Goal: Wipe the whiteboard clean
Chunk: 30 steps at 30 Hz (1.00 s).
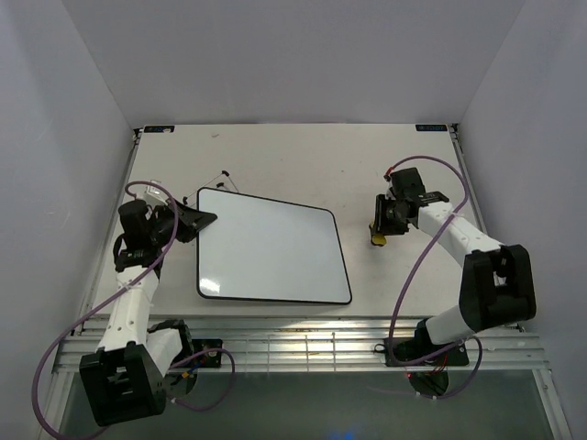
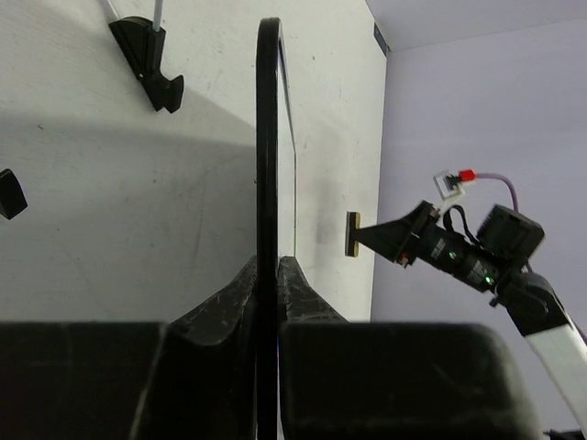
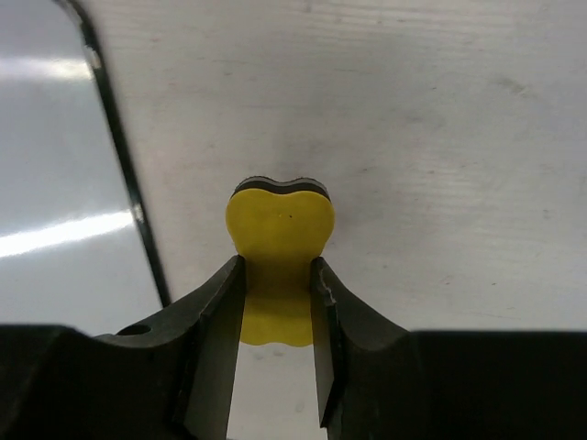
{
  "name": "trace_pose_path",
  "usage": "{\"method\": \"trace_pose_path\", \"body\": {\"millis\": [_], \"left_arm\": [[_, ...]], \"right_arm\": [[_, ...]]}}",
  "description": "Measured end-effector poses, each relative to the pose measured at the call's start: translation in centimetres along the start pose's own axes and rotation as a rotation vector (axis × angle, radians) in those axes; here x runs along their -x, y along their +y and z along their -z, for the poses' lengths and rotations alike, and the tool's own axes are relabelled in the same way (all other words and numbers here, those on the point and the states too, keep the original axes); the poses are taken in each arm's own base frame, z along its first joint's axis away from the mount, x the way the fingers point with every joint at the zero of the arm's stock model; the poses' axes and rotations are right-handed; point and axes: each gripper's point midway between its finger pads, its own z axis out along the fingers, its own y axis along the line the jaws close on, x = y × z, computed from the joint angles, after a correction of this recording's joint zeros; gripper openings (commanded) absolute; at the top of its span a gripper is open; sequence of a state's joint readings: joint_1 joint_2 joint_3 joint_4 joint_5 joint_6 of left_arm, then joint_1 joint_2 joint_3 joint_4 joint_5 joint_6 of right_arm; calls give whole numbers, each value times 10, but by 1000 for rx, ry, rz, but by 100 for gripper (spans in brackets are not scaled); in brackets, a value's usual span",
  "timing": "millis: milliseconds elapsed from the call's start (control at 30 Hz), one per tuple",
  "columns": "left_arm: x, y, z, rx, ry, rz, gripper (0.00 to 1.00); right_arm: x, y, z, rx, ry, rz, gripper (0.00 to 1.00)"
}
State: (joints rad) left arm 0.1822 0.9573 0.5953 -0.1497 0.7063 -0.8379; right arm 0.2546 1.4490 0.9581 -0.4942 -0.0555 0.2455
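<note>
Between left fingers (image 2: 229,307): whiteboard (image 1: 272,246) frame, pinched shut on its edge; that edge is held up off bench (image 1: 275,156). Opposite edge: right fingers (image 3: 215,312) clamp yellow eraser (image 3: 280,229), just off the board. Board likely light, stiff, slick. Grip the frame, never the glossy face.

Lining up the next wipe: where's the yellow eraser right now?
In the top view the yellow eraser is clamped in the right gripper, just beyond the right edge of the whiteboard, over bare table.

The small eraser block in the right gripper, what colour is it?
Yellow eraser block, black backing layer; right wrist view.
</note>
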Motion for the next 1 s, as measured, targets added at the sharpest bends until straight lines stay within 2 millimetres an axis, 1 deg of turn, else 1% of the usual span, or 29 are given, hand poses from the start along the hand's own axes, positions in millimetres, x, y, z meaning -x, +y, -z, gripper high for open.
{"method": "trace_pose_path", "body": {"millis": [133,233,267,367,467,600,700,767,833,900,1000], "left_arm": [[-2,-10,4,-40,5,-27,0],[-2,-20,8,-80,6,-45,0],[-2,-23,8,-92,9,-49,0],[-3,-27,8,-114,20,-54,0],[-2,-26,5,-119,28,-51,0],[0,-25,2,-116,38,-42,0],[2,-28,1,-124,42,-47,0],[5,-33,1,-137,43,-61,0],[10,-40,1,-155,39,-87,0],[14,-48,0,-170,38,-115,0],[19,-58,-5,-183,49,-158,0]], "right_arm": [[1,-23,-18,-107,57,17,33],[2,-31,-27,-142,82,30,40],[3,-33,-29,-150,86,33,44],[3,-36,-33,-160,97,43,48],[2,-36,-33,-159,98,47,50],[2,-35,-34,-152,100,47,50],[1,-33,-34,-139,101,46,51],[1,-31,-33,-128,95,46,52],[-1,-28,-27,-111,85,44,54],[0,-22,-17,-81,59,45,55],[6,-11,5,-29,-13,52,57]]}}
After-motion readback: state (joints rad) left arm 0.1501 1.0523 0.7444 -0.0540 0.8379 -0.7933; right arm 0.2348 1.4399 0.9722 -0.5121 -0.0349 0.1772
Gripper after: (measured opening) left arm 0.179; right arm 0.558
